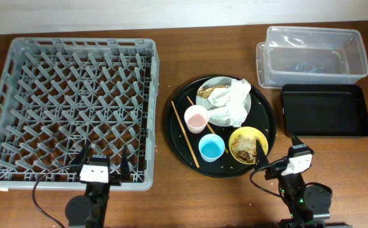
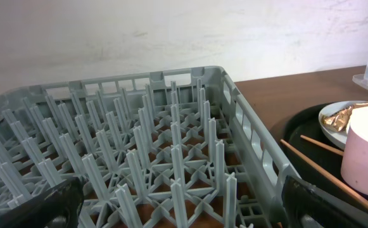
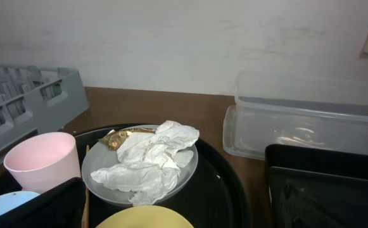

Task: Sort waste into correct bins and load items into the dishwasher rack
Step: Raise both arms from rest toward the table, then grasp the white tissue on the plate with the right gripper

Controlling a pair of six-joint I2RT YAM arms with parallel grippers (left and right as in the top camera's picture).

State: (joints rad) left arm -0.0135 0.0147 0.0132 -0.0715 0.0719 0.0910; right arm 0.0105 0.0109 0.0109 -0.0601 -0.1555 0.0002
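Observation:
The grey dishwasher rack (image 1: 19,95) fills the left of the table and holds nothing. A round black tray (image 1: 267,114) carries a grey plate (image 1: 249,104) with crumpled white tissue (image 1: 233,101) and a gold-brown wrapper (image 1: 207,92), a pink cup (image 1: 196,118), a blue cup (image 1: 211,147), a yellow bowl (image 1: 247,142) with brownish scraps, and two chopsticks (image 1: 185,133). The clear tub (image 1: 315,55) and black rectangular tray (image 1: 326,109) sit at right. My left gripper (image 1: 106,163) is open over the rack's near edge. My right gripper (image 1: 277,152) is open beside the yellow bowl.
In the right wrist view the plate (image 3: 98,168) with tissue (image 3: 149,161) lies ahead, with the pink cup (image 3: 41,161) left and the clear tub (image 3: 304,130) right. The left wrist view shows the rack's pegs (image 2: 171,145) and the pink cup (image 2: 366,152) at right.

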